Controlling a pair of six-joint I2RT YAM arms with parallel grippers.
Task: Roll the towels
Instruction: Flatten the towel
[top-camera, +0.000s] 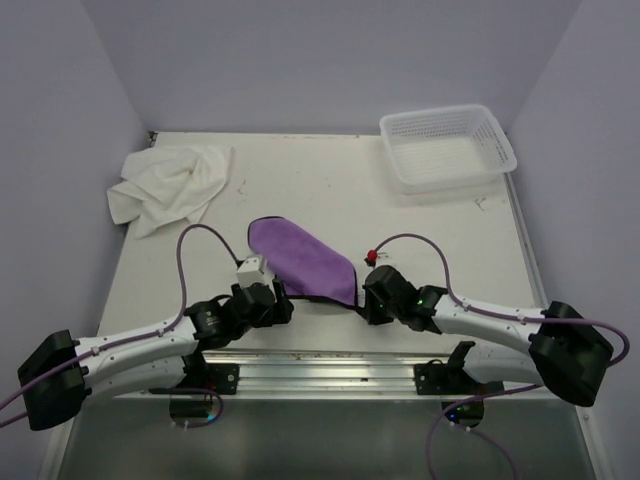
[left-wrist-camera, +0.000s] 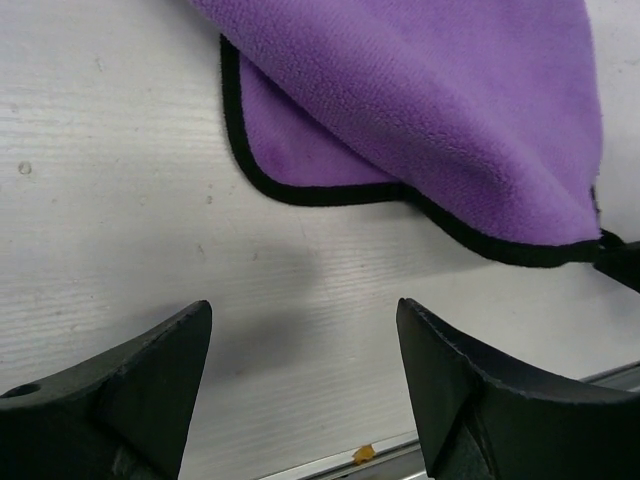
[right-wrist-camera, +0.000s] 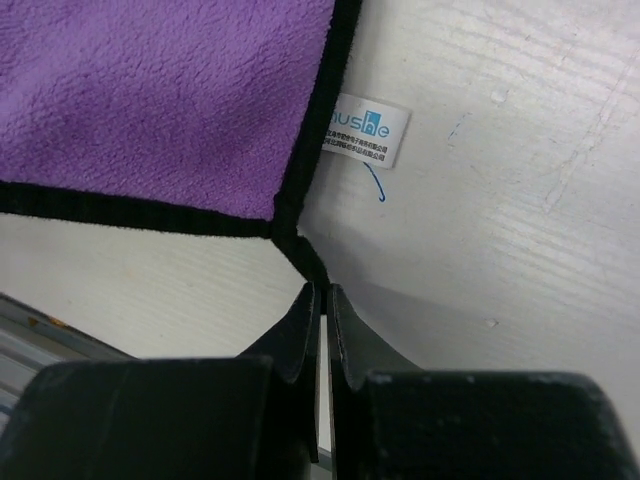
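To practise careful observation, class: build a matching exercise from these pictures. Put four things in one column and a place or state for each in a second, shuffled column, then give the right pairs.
Things
1. white towel
2. basket
3. left gripper
4. right gripper

Place or state
A. shut on a corner of the purple towel
B. far right corner of the table
C. crumpled at the far left corner
D. open, bare table between its fingers

Pairs: 1-C, 2-B, 3-D, 4-A
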